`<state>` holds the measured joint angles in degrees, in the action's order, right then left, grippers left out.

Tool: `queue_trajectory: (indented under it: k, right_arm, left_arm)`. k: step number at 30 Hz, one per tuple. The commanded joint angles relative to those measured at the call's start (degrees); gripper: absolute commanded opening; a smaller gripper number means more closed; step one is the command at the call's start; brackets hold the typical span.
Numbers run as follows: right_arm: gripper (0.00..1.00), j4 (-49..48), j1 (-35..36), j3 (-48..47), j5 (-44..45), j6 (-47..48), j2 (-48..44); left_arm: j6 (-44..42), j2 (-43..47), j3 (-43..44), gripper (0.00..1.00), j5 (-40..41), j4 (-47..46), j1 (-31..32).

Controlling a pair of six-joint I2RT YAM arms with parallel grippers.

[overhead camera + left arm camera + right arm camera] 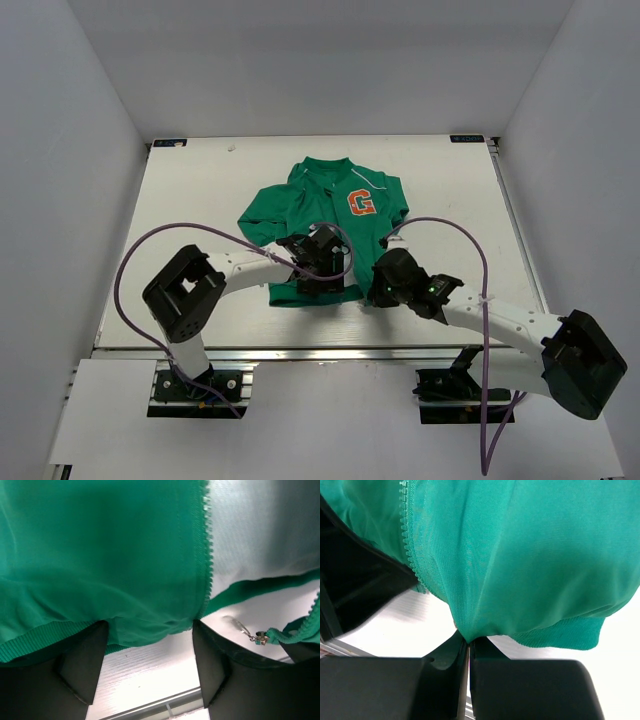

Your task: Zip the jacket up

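Jacket (325, 215) lies flat at centre of the counter (200, 200), collar toward the top of the frame, hem toward the bottom. The orange G patch (361, 203) faces up. Front is open at the lower end, and grey lining (260, 525) shows in the upper right of the left wrist view.

Right claw (467, 642): fingers pressed together on a pinch of green cloth just above the ribbed hem (560, 632), at the jacket's lower right corner in the overhead view. Likely reason: it anchors that front panel and pulls it taut so the zip line stays straight.

Left claw (148, 622): fingers stand apart, one on each side of the other panel's bottom edge, gripping nothing. A row of zipper teeth (206, 555) runs up the frame just above its right-hand finger. The slider (257, 639), with its pull tab, sits off to the lower right of that view, outside the open fingers.

Judgement: an early step, with the two zip halves not yet joined at the bottom. The left claw seems placed to take hold of its panel's lower edge. The slider probably needs bringing to the teeth before any pull toward the collar.
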<state>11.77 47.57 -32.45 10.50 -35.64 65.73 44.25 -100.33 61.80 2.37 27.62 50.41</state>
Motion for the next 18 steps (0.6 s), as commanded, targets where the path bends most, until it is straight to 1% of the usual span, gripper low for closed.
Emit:
queue_trajectory:
  k: [1, 7, 10, 13, 18]
  right_arm:
    - [0.00, -1.0, -0.3, 1.0, 0.7, -0.3, -0.3]
    - [0.00, -0.8, -0.4, 1.9, 0.7, -0.8, -0.5]
    - [0.00, -0.8, -0.6, 2.2, 1.1, -0.8, -0.4]
    - [0.00, -1.0, -0.7, 2.5, 1.1, -0.8, 0.2]
    - [0.00, -1.9, -1.0, 2.7, 0.5, -0.8, 1.6]
  left_arm:
    - [1.3, -1.2, 1.7, 0.74, 3.2, 0.2, 0.4]
    - [1.3, -3.0, 3.3, 0.64, 4.7, 1.5, 1.0]
    - [1.1, -3.5, 4.0, 0.62, 4.9, 2.1, 1.2]
    - [1.0, -3.4, 4.4, 0.55, 5.1, 2.6, 1.4]
    - [0.6, -2.3, 4.9, 0.36, 5.4, 3.8, 1.5]
